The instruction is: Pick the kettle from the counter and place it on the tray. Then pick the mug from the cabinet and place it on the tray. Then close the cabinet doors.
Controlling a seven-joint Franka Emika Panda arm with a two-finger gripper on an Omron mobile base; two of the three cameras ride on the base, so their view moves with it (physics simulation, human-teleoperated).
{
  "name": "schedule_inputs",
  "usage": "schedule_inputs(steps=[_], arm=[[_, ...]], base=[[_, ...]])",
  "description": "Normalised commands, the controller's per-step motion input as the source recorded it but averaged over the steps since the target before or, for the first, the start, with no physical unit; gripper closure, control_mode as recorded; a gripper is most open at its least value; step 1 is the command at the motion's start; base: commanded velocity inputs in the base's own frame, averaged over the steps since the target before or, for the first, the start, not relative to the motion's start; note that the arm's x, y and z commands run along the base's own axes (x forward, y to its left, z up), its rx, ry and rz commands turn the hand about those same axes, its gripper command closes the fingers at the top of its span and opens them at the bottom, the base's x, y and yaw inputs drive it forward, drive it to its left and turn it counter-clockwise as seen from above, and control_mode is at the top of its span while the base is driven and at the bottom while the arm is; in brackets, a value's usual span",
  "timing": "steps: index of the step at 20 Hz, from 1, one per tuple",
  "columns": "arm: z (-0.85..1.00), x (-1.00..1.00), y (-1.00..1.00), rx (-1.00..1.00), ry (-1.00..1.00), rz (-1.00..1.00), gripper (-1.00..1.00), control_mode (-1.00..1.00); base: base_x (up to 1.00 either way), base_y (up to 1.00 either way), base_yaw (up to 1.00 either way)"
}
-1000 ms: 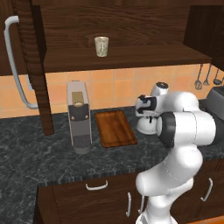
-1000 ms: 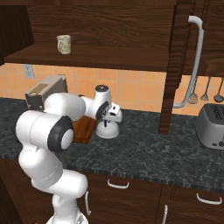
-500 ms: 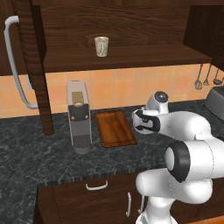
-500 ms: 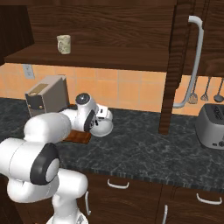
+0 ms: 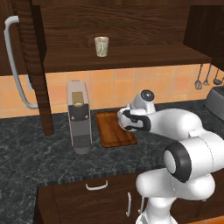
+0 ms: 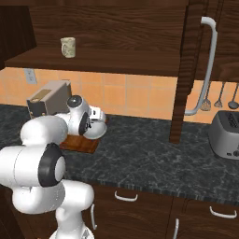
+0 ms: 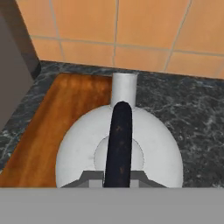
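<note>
i see the kettle [image 7: 120, 148] in the lower middle of the hand view: a smooth white dome with a stubby round spout pointing up the frame and a matte black arched handle running down its middle. my tool [image 7: 117, 179] comes in at the bottom edge with its grey tips on either side of that handle, so it looks pinched on the handle, though the tips are mostly cut off. the kettle sits over the right edge of the tray [image 7: 48, 131], a glossy reddish-brown wooden board with a raised rim, and partly over the speckled dark stone bench [image 7: 197, 118]; whether it touches either i cannot tell.

in the left base view the kettle [image 5: 131, 120] is mostly hidden by the white wrist, at the tray's [image 5: 111, 131] right side in mid frame. the cream mug [image 5: 101, 46] stands on the cabinet [image 5: 131, 26] shelf at upper middle. a tall grey coffee machine [image 5: 78, 118] stands just left of the tray. orange tiles [image 7: 131, 30] line the wall.
</note>
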Motion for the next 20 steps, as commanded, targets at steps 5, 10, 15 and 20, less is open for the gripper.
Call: schedule_inputs(steps=[5,10,15,20], arm=[[-0.10,0.58,0.57,0.00,0.00,0.03,1.00,-1.00],[-0.26,0.40,0.42,0.00,0.00,0.01,1.00,-1.00],[-0.25,0.25,0.26,0.00,0.00,0.00,1.00,-1.00],[-0.21,0.41,0.11,0.01,0.00,0.00,1.00,-1.00]], base=[[0.00,0.00,0.00],[0.00,0.00,0.00],[0.00,0.00,0.00],[0.00,0.00,0.00]])
